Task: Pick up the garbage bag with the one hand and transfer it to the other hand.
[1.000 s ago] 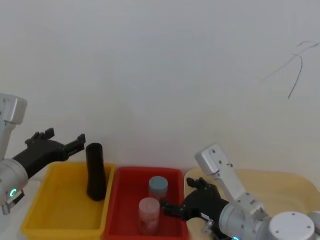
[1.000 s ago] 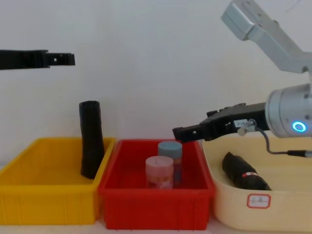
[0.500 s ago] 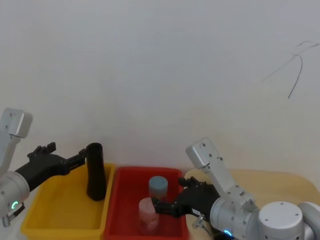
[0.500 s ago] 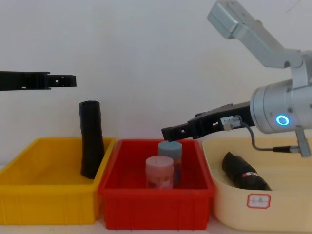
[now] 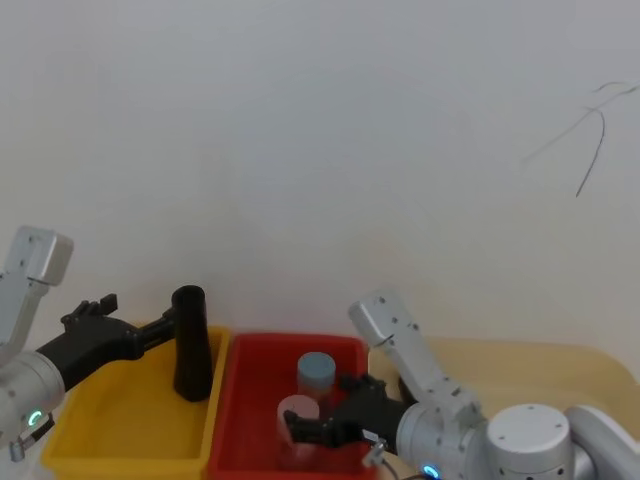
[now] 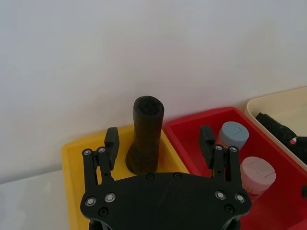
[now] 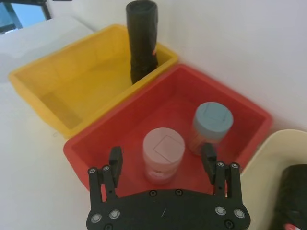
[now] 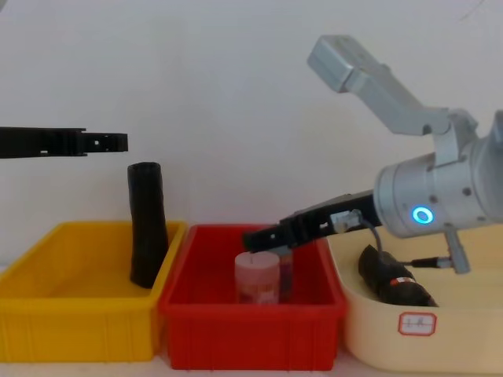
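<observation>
— Spread wide, the left gripper (image 6: 159, 138) hangs left of the red bin (image 8: 251, 342), a little higher than the top of the bag (image 8: 148, 224) and lined up on it. On my wrist feed the bag sits in the gap between the fingers, farther on. Nothing is pinched.

— Where exactly is the bag?

— Near-upright in the yellow bin (image 8: 47, 314), at the end that butts against the red bin. From the right wrist I make out a small red mark on its side.

— And the other arm?

— My right gripper (image 8: 255, 237) reaches in over the red bin, low above the two jars (image 8: 257, 276), fingers apart and empty. I read it as moving down toward the jars.

— So how far along are we?

— Barely begun, I'd say: no grasp, no lift, no handover yet. What's left is to close on the bag, raise it clear, carry it toward the red bin, let the right gripper clamp it, then let go. A second roll (image 8: 393, 279) lies in the tub (image 8: 424, 345) right of the red bin, and I leave that one alone.
</observation>
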Action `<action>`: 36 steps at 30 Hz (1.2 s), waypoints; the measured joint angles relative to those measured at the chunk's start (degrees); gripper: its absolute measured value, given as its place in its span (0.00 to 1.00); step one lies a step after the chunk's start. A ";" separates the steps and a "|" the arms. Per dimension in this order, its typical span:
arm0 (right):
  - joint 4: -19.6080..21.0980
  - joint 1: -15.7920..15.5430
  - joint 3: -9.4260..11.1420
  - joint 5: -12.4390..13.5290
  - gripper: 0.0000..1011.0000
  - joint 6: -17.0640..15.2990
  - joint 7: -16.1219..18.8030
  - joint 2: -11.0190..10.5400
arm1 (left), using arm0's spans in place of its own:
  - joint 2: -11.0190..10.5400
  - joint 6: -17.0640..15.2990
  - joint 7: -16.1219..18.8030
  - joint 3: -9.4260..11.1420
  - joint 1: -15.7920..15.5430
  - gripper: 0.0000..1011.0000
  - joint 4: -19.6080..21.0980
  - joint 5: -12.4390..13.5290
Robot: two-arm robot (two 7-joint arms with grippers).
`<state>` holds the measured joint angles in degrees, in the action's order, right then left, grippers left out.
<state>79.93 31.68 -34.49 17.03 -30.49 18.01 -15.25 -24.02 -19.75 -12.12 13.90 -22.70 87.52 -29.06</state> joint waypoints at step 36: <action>-14.15 7.40 -4.36 -4.55 0.99 1.81 4.55 4.78 | 0.11 0.15 -0.27 0.19 0.00 0.99 -0.42 0.24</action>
<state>65.77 39.08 -38.85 12.48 -28.67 22.56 -10.47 -23.92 -19.61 -12.40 14.09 -22.71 87.10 -28.81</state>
